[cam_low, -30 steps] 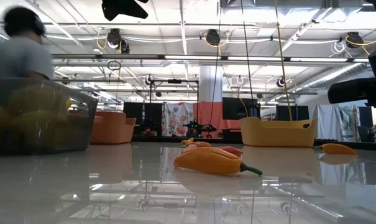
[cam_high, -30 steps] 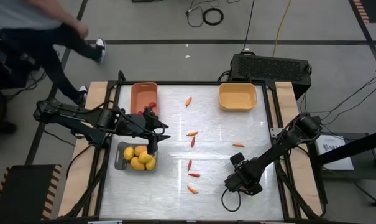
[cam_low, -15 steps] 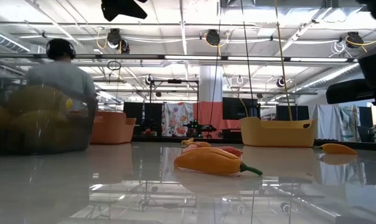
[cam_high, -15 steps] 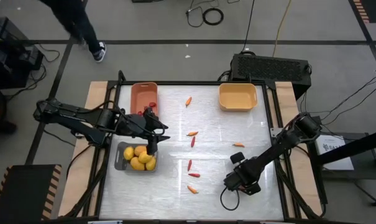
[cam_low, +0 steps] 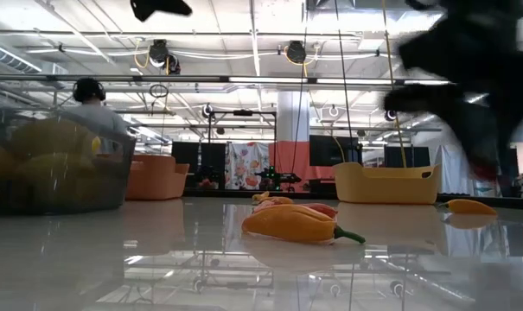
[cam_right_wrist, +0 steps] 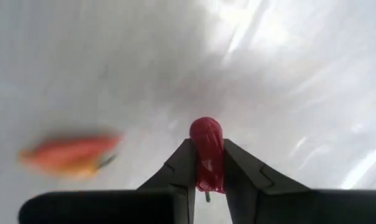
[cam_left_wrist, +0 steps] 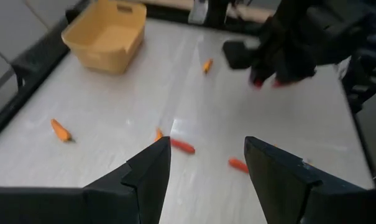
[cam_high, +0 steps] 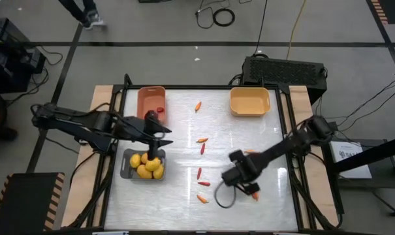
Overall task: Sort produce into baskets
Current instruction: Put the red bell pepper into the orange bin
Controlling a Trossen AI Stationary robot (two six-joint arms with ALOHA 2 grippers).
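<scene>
**Red pepper pinched along its body, with the table to cross**

Your right gripper has its two fingers closed on a small red pepper, holding it along its body so that only its rounded end sticks out past the fingertips. Seen from above, that gripper is over the near middle of the table, with loose orange peppers and red ones scattered near it. Your left gripper is open and empty, over the grey basket of yellow fruit.

The grip is the thing to watch. Even with much of the pepper between the fingers, a quick swing could let it twist or slide out and land back among the loose pieces. The narrow salmon basket, which appears to hold red pieces already, stands at the far left beside your left arm; carrying the pepper there brings the two arms close, and a brush could knock it free. The yellow basket is nearer, so a hasty drop could land the pepper in the wrong one.
</scene>
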